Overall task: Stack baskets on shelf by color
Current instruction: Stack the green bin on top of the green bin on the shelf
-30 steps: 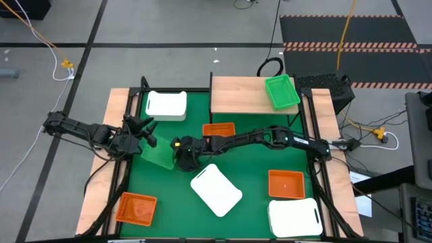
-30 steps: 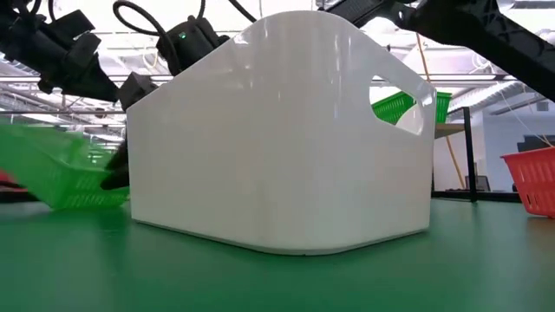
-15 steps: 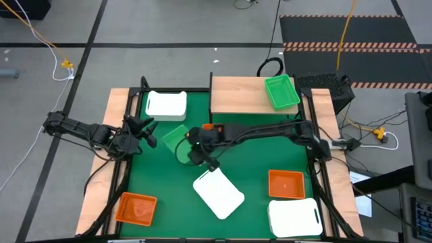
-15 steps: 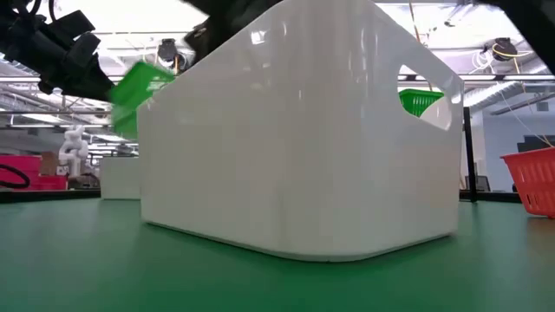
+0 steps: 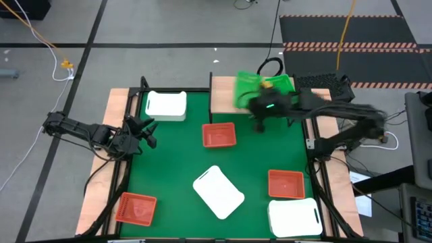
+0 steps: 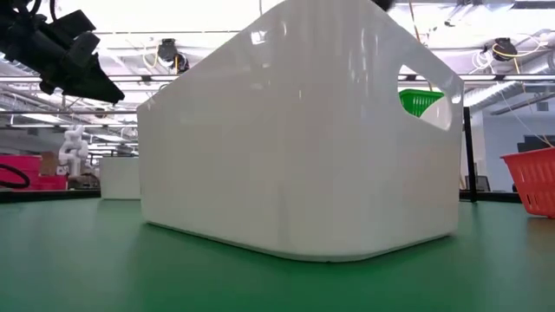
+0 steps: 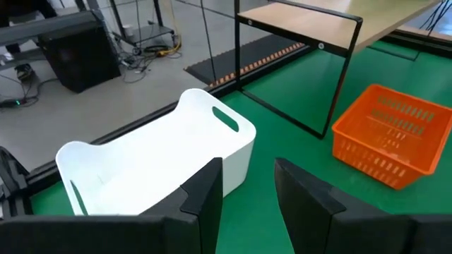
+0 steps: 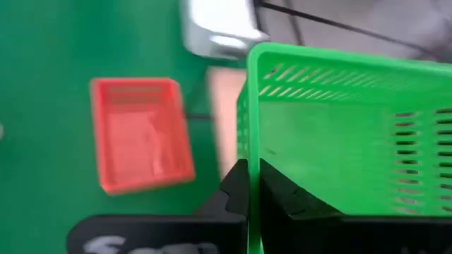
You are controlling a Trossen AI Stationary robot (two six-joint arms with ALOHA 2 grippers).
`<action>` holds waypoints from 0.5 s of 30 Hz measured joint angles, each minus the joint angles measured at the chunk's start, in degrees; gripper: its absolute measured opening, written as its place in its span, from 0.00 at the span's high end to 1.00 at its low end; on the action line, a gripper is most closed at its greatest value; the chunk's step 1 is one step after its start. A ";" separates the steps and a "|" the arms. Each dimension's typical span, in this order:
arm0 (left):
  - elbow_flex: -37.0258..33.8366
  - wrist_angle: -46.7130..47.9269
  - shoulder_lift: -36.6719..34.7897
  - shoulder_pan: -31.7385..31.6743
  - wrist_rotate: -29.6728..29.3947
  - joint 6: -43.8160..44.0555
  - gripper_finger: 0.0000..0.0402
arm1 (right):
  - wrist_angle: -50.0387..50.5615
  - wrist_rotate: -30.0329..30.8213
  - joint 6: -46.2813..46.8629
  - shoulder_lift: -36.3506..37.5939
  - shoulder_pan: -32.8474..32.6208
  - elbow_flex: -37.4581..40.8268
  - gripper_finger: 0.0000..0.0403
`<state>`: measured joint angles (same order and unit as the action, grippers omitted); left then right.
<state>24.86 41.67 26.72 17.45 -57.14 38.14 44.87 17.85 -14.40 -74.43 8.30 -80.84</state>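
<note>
My right gripper (image 5: 256, 104) (image 8: 248, 189) is shut on a green basket (image 5: 246, 90) (image 8: 332, 141) above the wooden shelf (image 5: 226, 98), next to another green basket (image 5: 283, 86) (image 6: 423, 101) that rests on the shelf's right end. My left gripper (image 5: 146, 131) (image 7: 247, 189) is open and touches nothing, near the table's left edge beside the far-left white basket (image 5: 166, 105) (image 7: 152, 159). An orange basket (image 5: 219, 135) (image 8: 141, 134) stands on the table in front of the shelf. My right gripper pinches one side wall (image 8: 248, 159) of the green basket at its rim, one finger inside the basket and one outside. The basket is lifted clear and hangs over the shelf's middle.
A white basket (image 5: 218, 191) (image 6: 299, 139) lies in the table's middle near the front, another white one (image 5: 293, 217) at the near right corner. Orange baskets sit at the near left (image 5: 136, 207) and at the right (image 5: 285, 183) (image 6: 533, 178). Thin black shelf legs (image 7: 342, 85) stand on the green table.
My right gripper has carried the green basket from the table's left middle, near my left gripper, up and toward the far right until it is over the shelf. The middle white basket has shifted slightly as the arm left. My left arm has kept still.
</note>
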 joint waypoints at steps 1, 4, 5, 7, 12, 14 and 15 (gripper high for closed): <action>0.00 -0.14 0.01 -0.01 -0.16 -0.07 0.67 | 0.38 0.26 0.40 3.13 1.02 1.87 1.00; 0.00 -0.83 0.00 -0.32 -1.15 -0.20 0.67 | 0.23 0.34 0.30 10.88 3.37 5.61 1.00; 0.00 -1.12 0.01 -0.47 -1.30 -0.37 0.67 | 0.63 0.36 -0.06 12.67 3.94 6.21 1.00; 0.00 -1.78 0.01 -1.02 -1.43 -1.21 0.67 | 1.55 0.36 -1.06 15.69 5.15 6.88 1.00; 0.00 -3.64 0.00 -2.77 -1.49 -3.38 0.67 | 12.14 1.90 -1.52 17.63 7.71 7.00 1.00; 0.00 -4.66 0.00 -3.39 -1.51 -4.61 0.67 | 16.57 2.24 -1.78 17.27 8.37 7.11 1.00; 0.00 -5.19 0.00 -3.60 -1.51 -5.42 0.67 | 17.97 2.26 -2.08 16.99 8.71 7.15 1.00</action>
<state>24.86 36.48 26.72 13.85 -58.64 32.72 62.84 20.11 -16.48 -57.44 17.00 -73.69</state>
